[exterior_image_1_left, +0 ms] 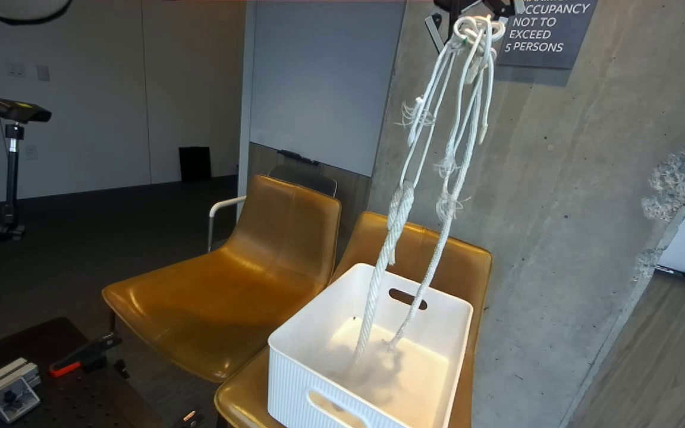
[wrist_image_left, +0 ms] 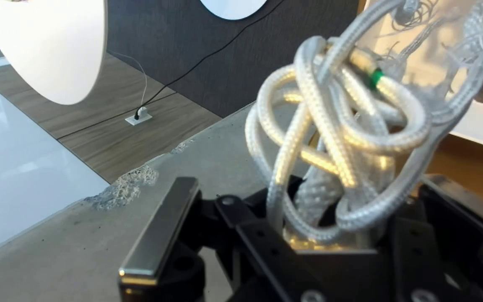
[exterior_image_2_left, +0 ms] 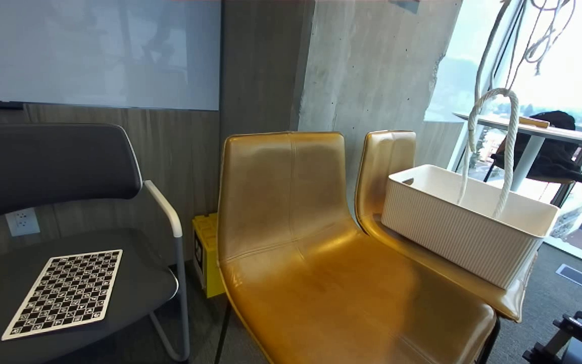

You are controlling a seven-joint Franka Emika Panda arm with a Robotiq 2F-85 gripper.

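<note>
White rope [exterior_image_1_left: 401,205] hanging from my jaws into a white bin [exterior_image_1_left: 289,380]

My jaws pinch the bundled top of the rope. In the wrist view its loops cross and tangle between my fingers [wrist_image_left: 162,235], one strand carrying a green band [wrist_image_left: 376,78]; the loops hide the exact spot where I pinch.

From me the strands fall in two main lengths, knotted and frayed partway down, and their lower parts reach inside the bin. In an exterior view a thick strand bends into an arch [exterior_image_2_left: 511,131] above it, both legs dropping in. Whether the lowest ends touch the bottom, I cannot tell.

The bin, with ribbed walls, rests on a tan chair [exterior_image_1_left: 464,267]; a second tan chair [exterior_image_1_left: 235,285] stands just beside. Behind them I see a concrete wall [exterior_image_1_left: 556,196] with an occupancy sign [exterior_image_1_left: 547,30], and a whiteboard [exterior_image_1_left: 324,71] to one side. Well apart from the bin, in an exterior view, a dark chair [exterior_image_2_left: 144,275] carries a flat checkered board [exterior_image_2_left: 63,293], and a yellow box [exterior_image_2_left: 211,263] shows between it and the second tan chair.
</note>
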